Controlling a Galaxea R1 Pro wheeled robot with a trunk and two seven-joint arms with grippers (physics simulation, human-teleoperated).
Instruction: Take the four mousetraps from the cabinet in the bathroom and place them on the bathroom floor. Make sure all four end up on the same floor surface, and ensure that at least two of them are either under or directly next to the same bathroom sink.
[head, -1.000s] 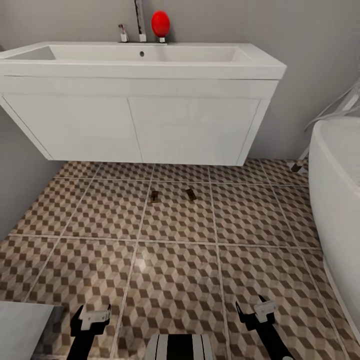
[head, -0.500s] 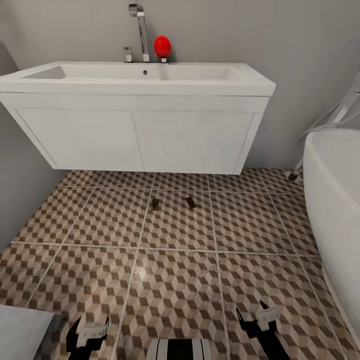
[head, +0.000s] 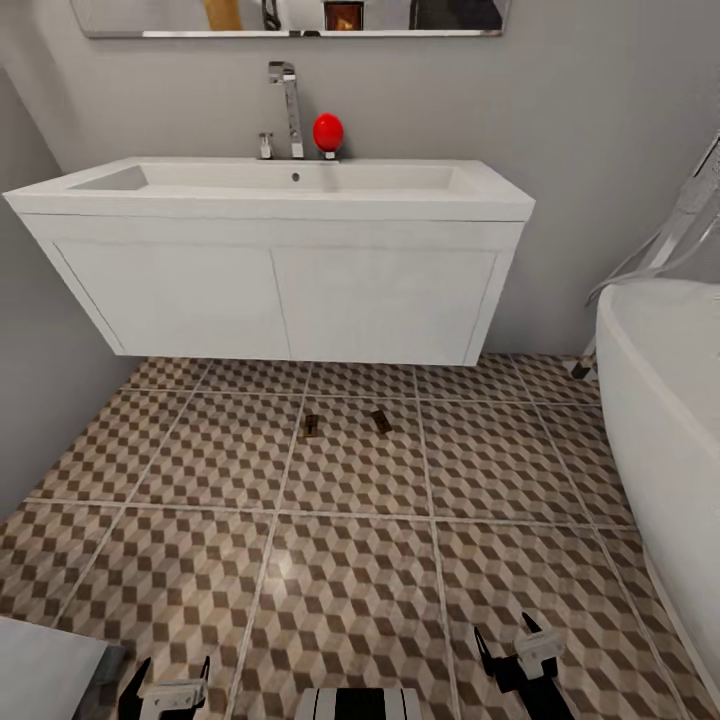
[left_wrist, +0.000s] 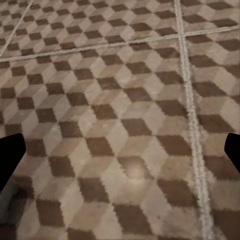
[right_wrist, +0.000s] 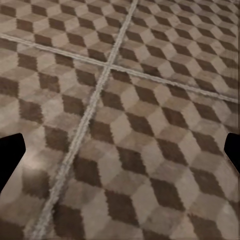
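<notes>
Two mousetraps (head: 345, 423) lie before the sink vanity (head: 280, 290); both end effectors (head: 165, 690) (head: 520, 655) gape empty, so fetch the remaining traps from the cabinet.

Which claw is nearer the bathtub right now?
Right. The right claw hangs low over the tiles beside the bathtub; the left claw is on the far side from it.
</notes>
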